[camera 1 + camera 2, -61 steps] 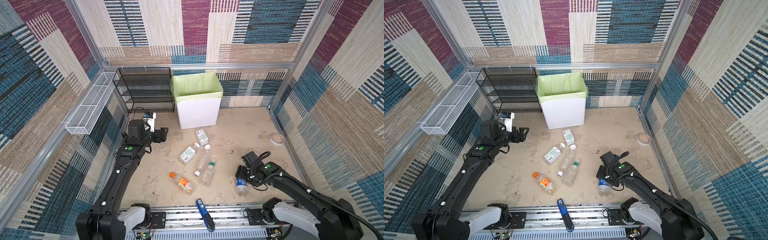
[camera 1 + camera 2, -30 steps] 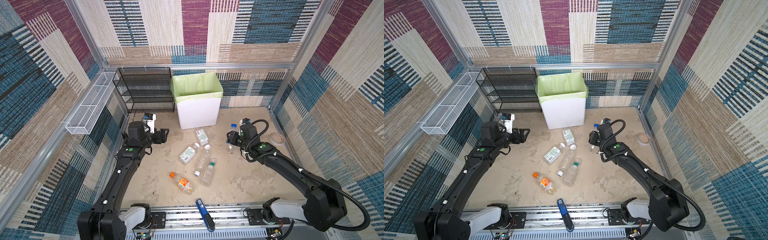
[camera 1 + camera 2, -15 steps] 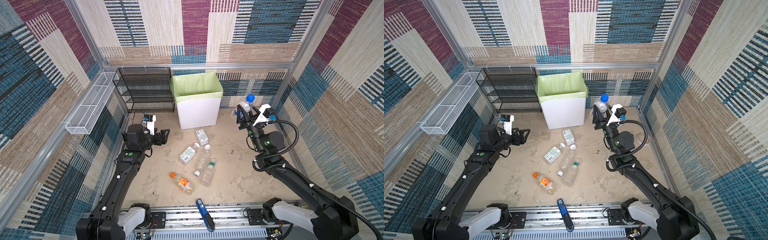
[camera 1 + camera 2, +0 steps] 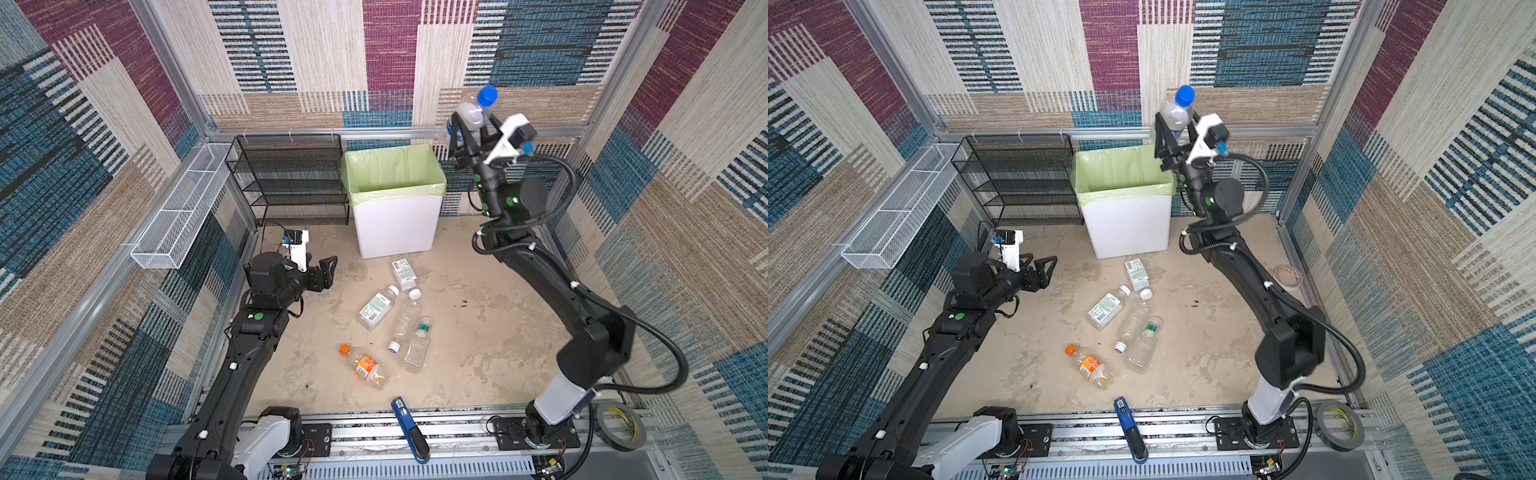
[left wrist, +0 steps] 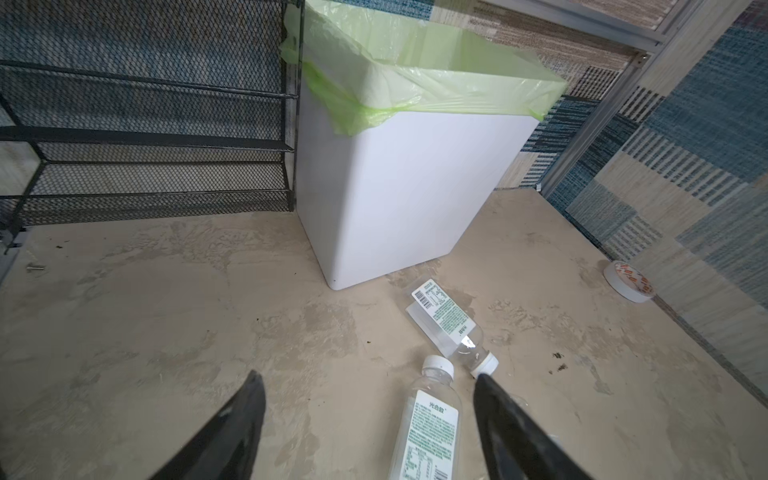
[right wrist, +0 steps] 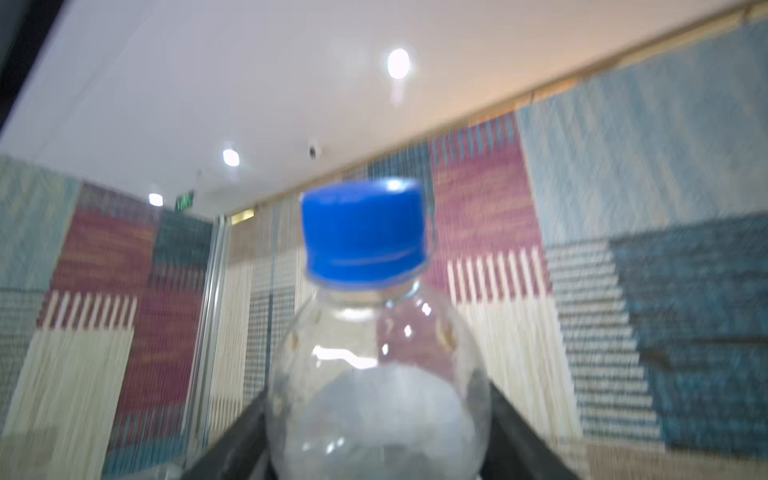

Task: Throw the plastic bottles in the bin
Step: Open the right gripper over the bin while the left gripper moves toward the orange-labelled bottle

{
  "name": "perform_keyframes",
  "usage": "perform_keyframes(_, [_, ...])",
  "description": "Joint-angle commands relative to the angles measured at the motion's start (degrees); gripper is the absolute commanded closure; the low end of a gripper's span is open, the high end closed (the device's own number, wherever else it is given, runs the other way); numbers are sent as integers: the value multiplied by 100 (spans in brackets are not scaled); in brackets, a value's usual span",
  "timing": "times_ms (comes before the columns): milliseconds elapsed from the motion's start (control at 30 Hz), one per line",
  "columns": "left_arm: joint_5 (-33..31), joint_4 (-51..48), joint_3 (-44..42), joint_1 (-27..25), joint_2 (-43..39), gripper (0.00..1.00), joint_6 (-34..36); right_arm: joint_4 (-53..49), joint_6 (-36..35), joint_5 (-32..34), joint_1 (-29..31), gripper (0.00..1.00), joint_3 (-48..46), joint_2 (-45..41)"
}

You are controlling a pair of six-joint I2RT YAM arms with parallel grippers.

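The bottle (image 4: pixel 469 112) has been lifted off the counter (image 4: pixel 478 332) by the right tool (image 4: pixel 473 121) and carried up and back. It is now held cap-up between the jaws, high in the air. The bin (image 4: pixel 395 193), once far ahead of the tool, now stands below it, just to its side.
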Motion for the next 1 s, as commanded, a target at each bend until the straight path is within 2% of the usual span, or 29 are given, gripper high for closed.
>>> perform_keyframes(0, [-345,-406,-32,-15,-474,18,-62,-2298,120,-239,-4,22,1040,555])
perform_keyframes(133, [-560,-917,34,-6,-899,16,122,-2839,143,-220,-87,12,1800,872])
perform_keyframes(233, [-379,-1090,114,-6,-935,16,45,-3260,201,-234,-166,11,2219,990])
perform_keyframes(367, [-72,-1280,6,-15,-890,19,-456,-3268,194,-97,-266,11,1737,595])
perform_keyframes(500, [-35,-1485,-412,-73,-1062,24,-1343,-2791,228,140,-395,11,188,-386])
perform_keyframes(700, [-574,-2117,-937,-446,-1530,24,-2461,-2039,728,393,-689,11,-2617,-1846])
perform_keyframes(800, [-684,-2446,-1124,-648,-1688,25,-2946,-1910,1129,392,-880,11,-3780,-2438])
perform_keyframes(967, [-689,-2563,-1613,-985,-1982,26,-3685,-2048,1344,487,-1012,11,-5305,-3079])
